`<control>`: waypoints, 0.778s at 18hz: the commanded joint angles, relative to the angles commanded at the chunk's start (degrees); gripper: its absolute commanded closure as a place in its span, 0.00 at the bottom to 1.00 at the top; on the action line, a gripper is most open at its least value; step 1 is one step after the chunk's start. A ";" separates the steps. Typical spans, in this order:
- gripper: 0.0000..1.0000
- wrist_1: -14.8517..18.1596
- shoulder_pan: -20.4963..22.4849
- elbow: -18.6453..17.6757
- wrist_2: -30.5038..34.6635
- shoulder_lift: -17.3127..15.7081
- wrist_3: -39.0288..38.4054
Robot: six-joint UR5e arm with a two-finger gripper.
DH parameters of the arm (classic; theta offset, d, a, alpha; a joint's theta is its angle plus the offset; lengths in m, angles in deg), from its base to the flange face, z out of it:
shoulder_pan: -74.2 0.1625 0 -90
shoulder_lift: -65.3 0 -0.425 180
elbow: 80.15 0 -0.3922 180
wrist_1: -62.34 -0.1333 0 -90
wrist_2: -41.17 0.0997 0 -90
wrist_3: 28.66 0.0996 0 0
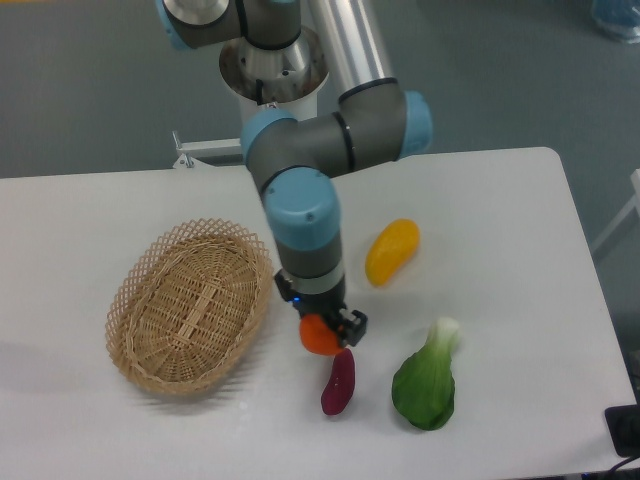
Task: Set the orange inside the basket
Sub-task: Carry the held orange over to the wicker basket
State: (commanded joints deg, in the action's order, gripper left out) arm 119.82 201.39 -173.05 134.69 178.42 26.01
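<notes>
Gripper: the black two-finger gripper (322,333) points down from the grey and blue arm, its fingers clamped on the small round bright orange fruit (319,336).
Orange: carried above the white table (520,250), between the basket and the purple vegetable, not inside the basket.
Basket: the oval light tan woven wicker basket (190,304) lies just left of the gripper.
Purple vegetable: a small elongated purple piece (338,382) lies just below the orange.
Green vegetable: a leafy green bok choy with a white stem (427,377) lies to the right.
Yellow fruit: an elongated yellow-orange fruit (392,251) lies beyond the gripper, to its right.
</notes>
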 joint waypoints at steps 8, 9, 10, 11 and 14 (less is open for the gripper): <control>0.39 -0.09 -6.15 -2.54 0.09 -0.17 -2.90; 0.39 -0.09 -7.12 -3.42 0.17 -0.61 -2.99; 0.39 -0.09 -7.73 -3.95 0.18 -0.96 -3.08; 0.39 -0.09 -8.52 -4.30 0.18 -1.05 -3.16; 0.38 -0.35 -10.99 -5.01 0.18 -0.62 -6.85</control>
State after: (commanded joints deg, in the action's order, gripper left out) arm 119.47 190.40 -178.06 134.86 177.80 19.17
